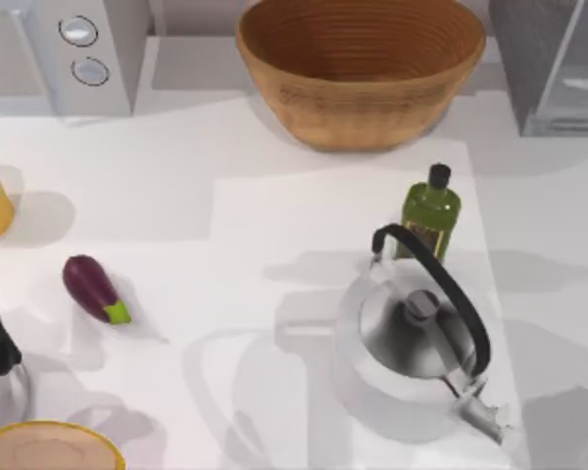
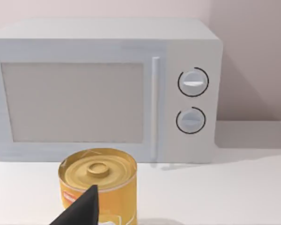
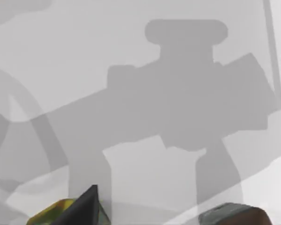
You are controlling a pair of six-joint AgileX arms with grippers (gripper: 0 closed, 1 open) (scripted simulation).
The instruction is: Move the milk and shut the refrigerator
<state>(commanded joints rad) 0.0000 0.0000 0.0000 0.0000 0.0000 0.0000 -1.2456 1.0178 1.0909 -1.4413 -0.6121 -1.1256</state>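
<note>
Landmark: the steel kettle [image 1: 421, 333], black handle arched over its lid, on the white table [image 1: 274, 225].

- Refrigerator [image 1: 554, 69]: seen beyond the kettle and to its right, at the table's far right corner. A grey speckled wall and a paler panel are made out; whether the door is open cannot be told.
- Green bottle [image 1: 429, 211], black cap: upright, just behind the kettle.
- Woven basket [image 1: 361, 69]: well behind the kettle, left of the refrigerator.
- Microwave [image 1: 69, 49], two round knobs: far behind and left of the kettle.
- Aubergine [image 1: 95, 289]: lying on its side, well left of the kettle.
- Yellow can [image 2: 99, 183]: farther left of the kettle, in front of the microwave, apart from it.
- Left gripper [image 2: 79, 208]: hangs near the can, with nothing seen in its grasp. How far the jaws stand apart cannot be told.
- Right gripper [image 3: 84, 206]: held above bare table, arm shadows cast below. Jaw state likewise cannot be told.
</note>
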